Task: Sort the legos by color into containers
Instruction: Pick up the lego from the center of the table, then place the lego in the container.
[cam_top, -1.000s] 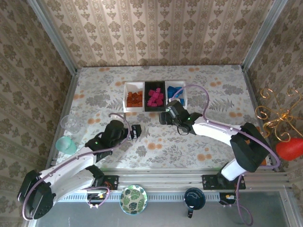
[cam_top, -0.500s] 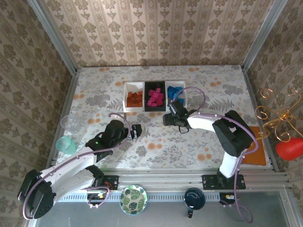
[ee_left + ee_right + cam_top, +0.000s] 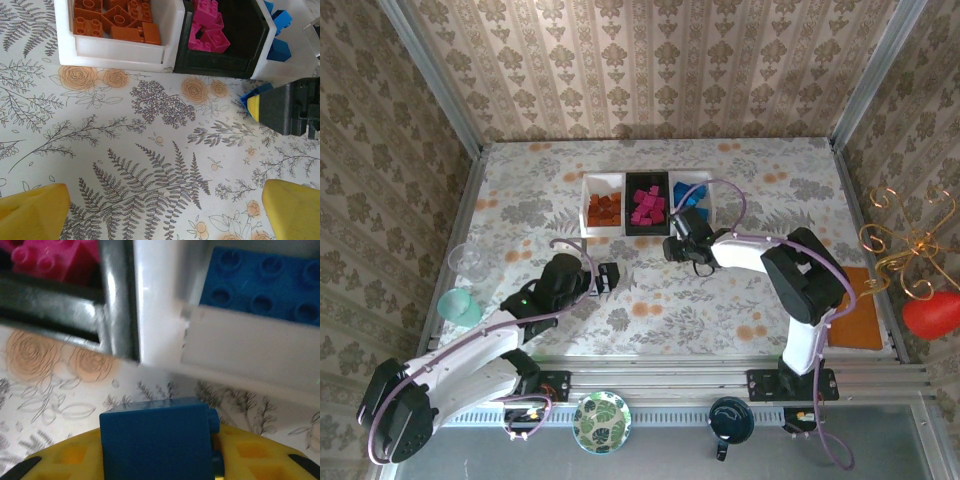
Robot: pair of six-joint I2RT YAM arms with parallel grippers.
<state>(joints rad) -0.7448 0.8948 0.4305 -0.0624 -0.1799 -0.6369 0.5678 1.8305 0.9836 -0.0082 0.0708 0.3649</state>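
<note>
Floral table (image 3: 770, 300), wallpapered walls.
Overhead: right gripper (image 3: 674, 247) just before trays (image 3: 602, 177); left gripper (image 3: 607, 278) well apart, nearer the bases.
Left wrist: fingers (image 3: 30, 210) spread wide, nothing between.
Right wrist: yellow fingers pinching blue brick (image 3: 155, 432); white tray (image 3: 240, 345) of blue bricks just beyond, slightly right.

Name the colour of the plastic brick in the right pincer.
Blue: the small square plastic brick shows best in the right wrist view.
</note>
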